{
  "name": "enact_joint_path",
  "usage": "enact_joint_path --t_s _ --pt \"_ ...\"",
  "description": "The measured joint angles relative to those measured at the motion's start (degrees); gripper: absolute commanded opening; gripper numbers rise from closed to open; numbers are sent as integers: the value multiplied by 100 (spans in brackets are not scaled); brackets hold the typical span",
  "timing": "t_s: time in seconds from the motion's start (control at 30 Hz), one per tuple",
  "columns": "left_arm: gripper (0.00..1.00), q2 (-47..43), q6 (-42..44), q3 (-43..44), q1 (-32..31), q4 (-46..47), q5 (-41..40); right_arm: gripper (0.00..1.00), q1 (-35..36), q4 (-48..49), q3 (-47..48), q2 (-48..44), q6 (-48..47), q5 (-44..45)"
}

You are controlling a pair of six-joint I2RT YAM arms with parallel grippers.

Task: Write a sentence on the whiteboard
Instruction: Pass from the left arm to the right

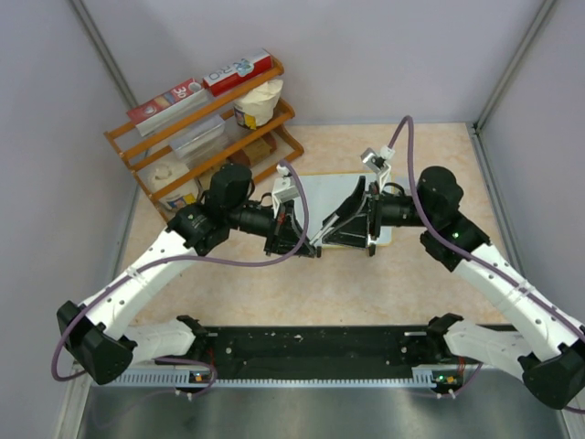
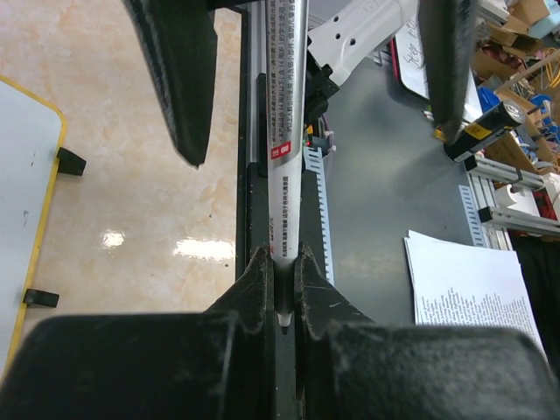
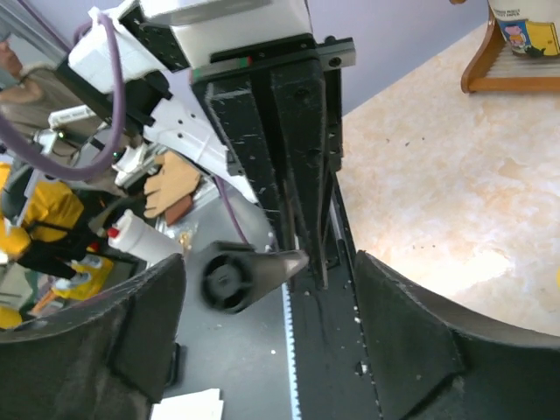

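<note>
The whiteboard [image 1: 331, 190] lies flat mid-table under both grippers; in the left wrist view its white face [image 2: 17, 201] with tan frame and two black feet shows at the left. The sentence is out of view; the board parts that show are bare. My left gripper [image 1: 306, 245] [image 2: 284, 258] is shut on a white marker [image 2: 284, 131], nib towards the camera. The marker's far end runs between the right gripper's fingers [image 2: 179, 79]. My right gripper [image 1: 355, 227] [image 3: 267, 289] is open. A black round-ended piece [image 3: 241, 276], cap or marker end, sits between its fingers, touching neither.
A wooden rack [image 1: 210, 119] with boxes and cups stands at the back left. A black rail [image 1: 311, 343] runs along the near edge between the arm bases. Grey walls close in both sides. Printed sheets [image 2: 468, 289] lie beyond the table's edge.
</note>
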Motion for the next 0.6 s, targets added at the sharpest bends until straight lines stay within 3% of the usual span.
enact_joint_path --t_s 0.07,0.3,0.6 --pt "0 -20 0 0 -2 2 -11 87 0 -35 0 -170 -44 72" --pt "0 -50 0 0 -4 -35 44 86 0 -103 33 -387 -264 83" --pt "0 -50 59 0 -11 -295 181 72 0 -544 376 -101 -586 39"
